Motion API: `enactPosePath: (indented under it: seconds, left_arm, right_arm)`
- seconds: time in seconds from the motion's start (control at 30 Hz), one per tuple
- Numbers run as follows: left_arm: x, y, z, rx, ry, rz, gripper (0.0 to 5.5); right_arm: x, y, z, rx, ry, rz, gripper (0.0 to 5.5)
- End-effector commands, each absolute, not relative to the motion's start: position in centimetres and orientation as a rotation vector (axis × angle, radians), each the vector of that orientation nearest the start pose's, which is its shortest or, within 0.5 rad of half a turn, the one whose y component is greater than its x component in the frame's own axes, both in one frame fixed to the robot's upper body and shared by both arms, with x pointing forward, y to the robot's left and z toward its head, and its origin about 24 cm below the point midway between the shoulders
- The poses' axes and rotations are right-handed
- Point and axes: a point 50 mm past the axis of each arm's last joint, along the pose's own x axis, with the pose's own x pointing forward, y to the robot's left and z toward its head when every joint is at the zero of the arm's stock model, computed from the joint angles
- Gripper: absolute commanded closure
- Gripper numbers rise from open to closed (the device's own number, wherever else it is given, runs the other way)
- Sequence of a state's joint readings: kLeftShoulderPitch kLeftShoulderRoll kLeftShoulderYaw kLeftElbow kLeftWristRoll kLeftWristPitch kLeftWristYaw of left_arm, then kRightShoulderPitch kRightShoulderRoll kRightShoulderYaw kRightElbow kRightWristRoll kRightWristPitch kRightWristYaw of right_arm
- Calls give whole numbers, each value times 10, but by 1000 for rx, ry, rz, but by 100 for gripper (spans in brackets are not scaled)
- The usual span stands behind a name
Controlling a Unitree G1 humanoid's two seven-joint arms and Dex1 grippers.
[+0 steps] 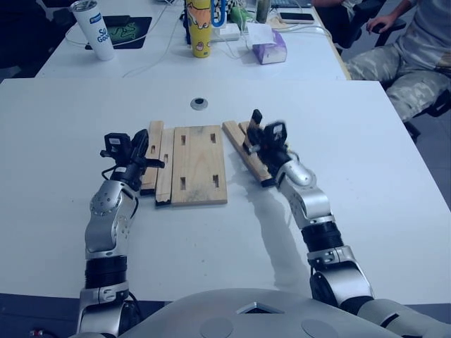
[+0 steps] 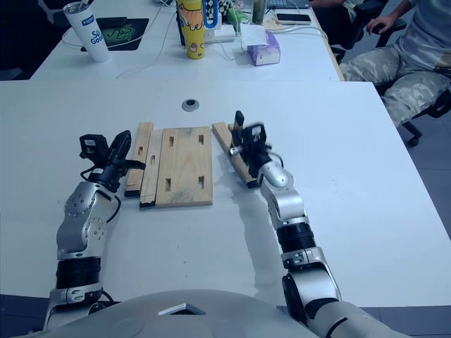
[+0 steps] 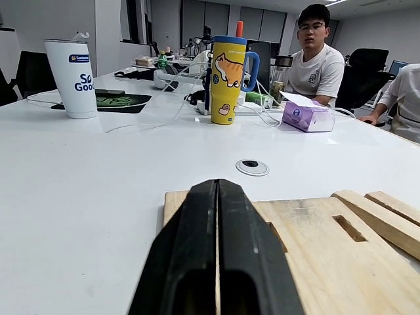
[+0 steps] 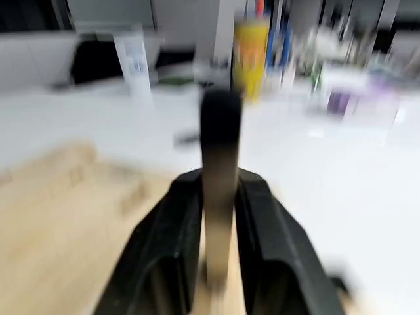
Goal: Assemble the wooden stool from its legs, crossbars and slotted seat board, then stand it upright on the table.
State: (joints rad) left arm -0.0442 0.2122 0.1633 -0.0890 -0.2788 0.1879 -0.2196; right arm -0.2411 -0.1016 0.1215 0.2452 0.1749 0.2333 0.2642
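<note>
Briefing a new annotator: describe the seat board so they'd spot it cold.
On the white table, find the row of wooden parts lying flat near its middle. The seat board is the central piece, with narrow strips beside it on both sides. It alone is wide and has four small rectangular slots.

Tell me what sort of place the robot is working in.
Probably a shared office or lab: long white tables, black office chairs, and a neighbouring desk holding a tall yellow cartoon-printed tumbler and a purple tissue box.
</note>
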Motion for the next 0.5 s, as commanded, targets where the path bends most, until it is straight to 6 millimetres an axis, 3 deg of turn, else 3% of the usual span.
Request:
enactPosePath:
  seconds: [0.03, 0.3, 0.5]
  left_arm:
    - [262, 210, 72, -72, -10, -87, 550]
    - [264, 209, 73, -75, -27, -73, 550]
    - [265, 209, 72, -76, -34, -66, 550]
  right_arm:
    - [295, -116, 45, 70, 172, 428, 417]
    - [307, -115, 105, 75, -83, 397, 417]
    - [318, -118, 162, 54, -302, 360, 417]
